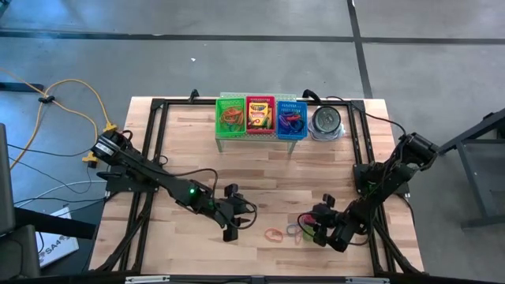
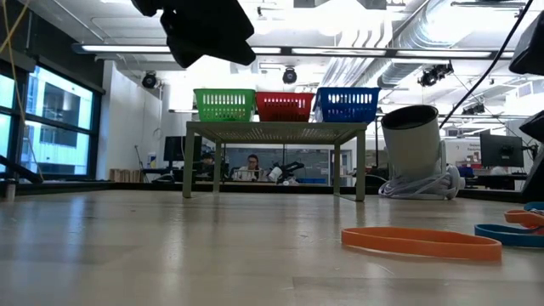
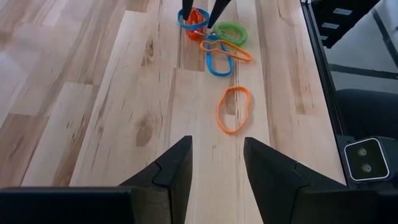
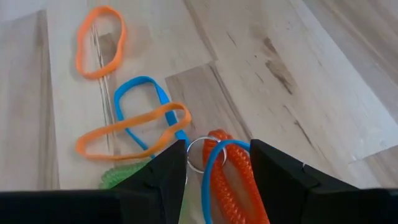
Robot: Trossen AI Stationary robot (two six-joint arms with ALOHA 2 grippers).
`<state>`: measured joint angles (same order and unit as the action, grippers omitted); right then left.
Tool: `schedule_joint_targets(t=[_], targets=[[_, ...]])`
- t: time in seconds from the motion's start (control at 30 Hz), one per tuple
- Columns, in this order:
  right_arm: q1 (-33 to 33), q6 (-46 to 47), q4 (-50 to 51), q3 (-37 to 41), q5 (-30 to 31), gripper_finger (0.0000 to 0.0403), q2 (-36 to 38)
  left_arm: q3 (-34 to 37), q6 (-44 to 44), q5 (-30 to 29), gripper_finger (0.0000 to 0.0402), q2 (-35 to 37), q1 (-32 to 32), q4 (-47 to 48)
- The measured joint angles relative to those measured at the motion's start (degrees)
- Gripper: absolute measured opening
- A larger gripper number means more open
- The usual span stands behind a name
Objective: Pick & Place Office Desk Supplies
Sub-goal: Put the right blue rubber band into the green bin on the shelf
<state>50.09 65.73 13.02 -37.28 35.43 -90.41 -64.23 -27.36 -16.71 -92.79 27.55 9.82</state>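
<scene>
Here the right gripper [image 4: 214,163] stands low over the near pile of rubber-band loops [image 3: 214,38], jaws narrowly open around an orange coil, nothing lifted yet. The left gripper [image 3: 214,165] waits nearby, part-open and empty. Next comes closing, then carrying across bare table to the far baskets [image 1: 261,118].
</scene>
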Motion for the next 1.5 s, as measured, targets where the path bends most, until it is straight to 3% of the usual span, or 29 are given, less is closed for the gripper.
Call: schedule_joint_targets(t=[0.57,0.87,1.1,1.4,1.5], targets=[[0.55,2.16,-1.99,0.0,-6.03,0.0166,0.0,0.01,-0.06,-0.01,0.014,0.0,0.0,0.0],[0.0,2.01,-1.64,-0.02,-5.61,0.0159,0.0,0.01,-0.06,-0.02,0.014,-0.01,0.0,0.0],[-1.28,2.14,-0.47,-0.02,-5.58,0.0112,-0.02,0.01,-0.04,-0.02,0.014,-0.01,0.0,0.0],[-1.88,1.97,0.55,-0.02,-5.94,0.0011,-0.02,0.01,-0.04,-0.04,0.014,-0.01,0.0,0.02],[-1.88,1.97,0.55,-0.02,-5.92,0.0004,-0.02,0.01,-0.04,-0.04,0.014,-0.01,0.0,0.02]])
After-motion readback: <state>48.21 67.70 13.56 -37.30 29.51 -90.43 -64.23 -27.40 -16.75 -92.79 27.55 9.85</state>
